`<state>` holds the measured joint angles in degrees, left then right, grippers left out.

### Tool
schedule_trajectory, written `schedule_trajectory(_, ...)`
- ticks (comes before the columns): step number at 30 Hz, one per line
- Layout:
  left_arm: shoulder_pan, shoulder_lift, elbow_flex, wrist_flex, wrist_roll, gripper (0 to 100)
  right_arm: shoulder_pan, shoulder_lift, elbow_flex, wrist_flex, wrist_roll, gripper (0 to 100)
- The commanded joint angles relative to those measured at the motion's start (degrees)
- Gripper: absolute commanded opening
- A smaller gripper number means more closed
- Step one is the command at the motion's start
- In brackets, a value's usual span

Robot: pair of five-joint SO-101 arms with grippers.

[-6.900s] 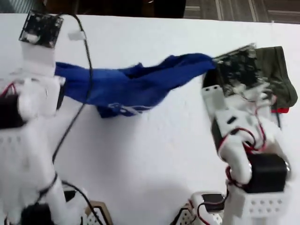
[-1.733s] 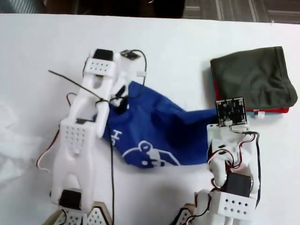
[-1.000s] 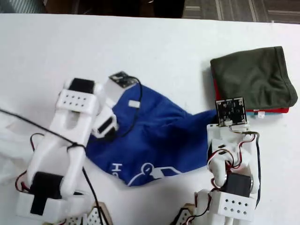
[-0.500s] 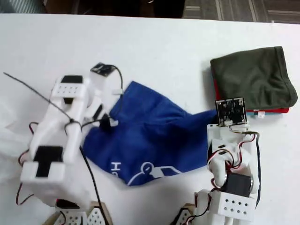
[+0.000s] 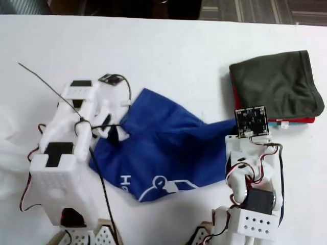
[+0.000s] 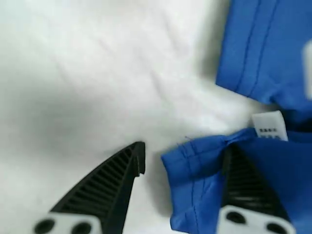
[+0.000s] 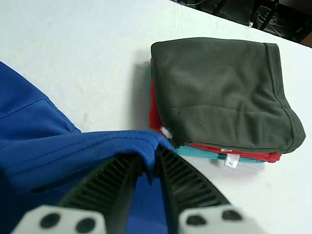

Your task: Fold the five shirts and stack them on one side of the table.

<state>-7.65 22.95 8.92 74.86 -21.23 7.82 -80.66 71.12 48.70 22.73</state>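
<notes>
While my right pincer [image 7: 146, 168] is clamped on a folded edge of the blue shirt [image 5: 168, 148], my left pincer [image 6: 183, 190] stands open at the opposite hem. One left jaw is on bare desk [image 5: 179, 46] and the other is on the blue cloth. The hem corner sits between them, not gripped.

The blue shirt lies rumpled mid-desk between both arms, white print partly showing at the near edge. The stack [image 5: 276, 89] of folded shirts sits at the right side of the desk, olive on top with red and teal edges under it. It is just beside my right pincer. I cannot tell whether the blue cloth touches it.

Handling, my read:
- The blue shirt is light, soft and limp, with no stiffness. It will sag between two grips and bunch if dragged.
- It likely slides easily on the smooth desk.
- The best hold is the stitched hem, which is doubled and thicker. The corner should go deep between the left jaws, since a thin single layer could slip out.
- Held taut between both pincers, the cloth should flatten for folding.
- A pull toward the right side could nudge the stack.
</notes>
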Motion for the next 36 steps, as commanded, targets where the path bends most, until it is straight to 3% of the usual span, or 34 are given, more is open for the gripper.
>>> schedule_trajectory(1, 1.93, 0.18, -0.4, 0.18, 0.62, 21, -0.66, -0.92, -0.62, 0.31, 0.0, 1.9)
schedule_trajectory(6, 1.85, -0.35, -0.4, 0.26, 0.62, 3, -0.66, -0.92, -0.44, 0.31, 0.0, 1.9)
schedule_trajectory(12, 2.11, -0.44, -3.47, 3.69, 3.08, 3, -0.66, -0.84, -0.35, 0.4, -0.09, 1.9)
schedule_trajectory(18, 2.11, -0.97, -16.75, 16.35, 3.34, 3, -0.4, 5.85, -2.46, -2.59, -0.09, 1.9)
schedule_trajectory(23, 2.2, -6.15, -30.81, 26.73, 3.34, 3, -0.57, 25.27, -19.08, -1.89, -0.79, 1.9)
schedule_trajectory(29, 2.11, -16.0, -34.07, 27.34, 3.43, 3, -1.71, 43.74, -43.96, 6.99, -2.46, 1.9)
schedule_trajectory(36, 1.76, -29.98, -34.24, 27.34, 3.25, 3, -4.79, 49.89, -67.52, 16.31, -2.9, 1.9)
